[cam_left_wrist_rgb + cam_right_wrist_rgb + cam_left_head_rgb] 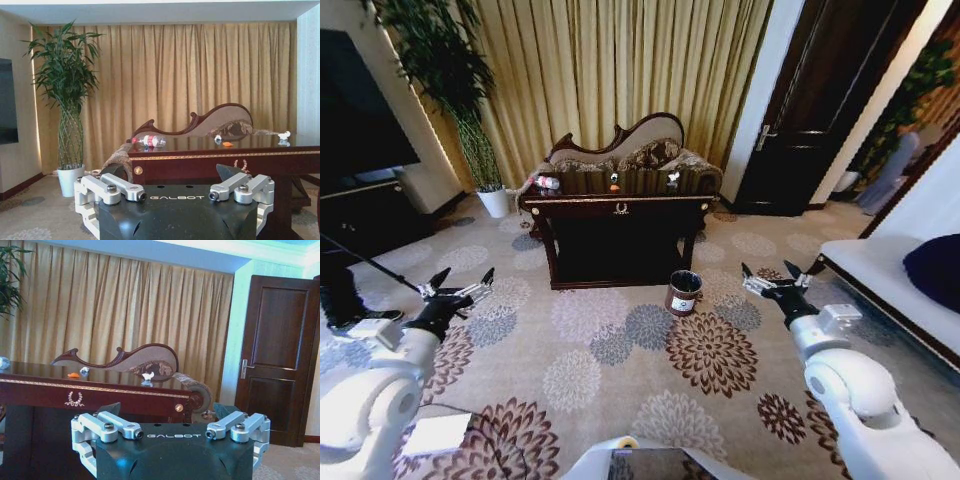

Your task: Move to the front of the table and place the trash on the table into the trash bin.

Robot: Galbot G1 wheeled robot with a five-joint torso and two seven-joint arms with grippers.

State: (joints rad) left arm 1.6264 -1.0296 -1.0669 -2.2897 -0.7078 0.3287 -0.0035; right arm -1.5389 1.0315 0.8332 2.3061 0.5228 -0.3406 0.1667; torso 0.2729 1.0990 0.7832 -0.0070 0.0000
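Head view: table [620, 208] well ahead of both grippers, trash bin [683, 292] on carpet before it, nearer the right gripper [775, 281]. Left gripper [460, 287] and right: fingers spread wide, empty. On the tabletop: bottle [149, 141], orange scrap [227, 143], white scrap [284, 135]. Judgement: drive in square, stopping short of the bin. Scraps too small to identify; bin interior hidden.

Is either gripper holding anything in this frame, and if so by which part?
Nothing is held. The left gripper and right gripper both hover open and empty over the carpet, short of the table, where the bottle lies.
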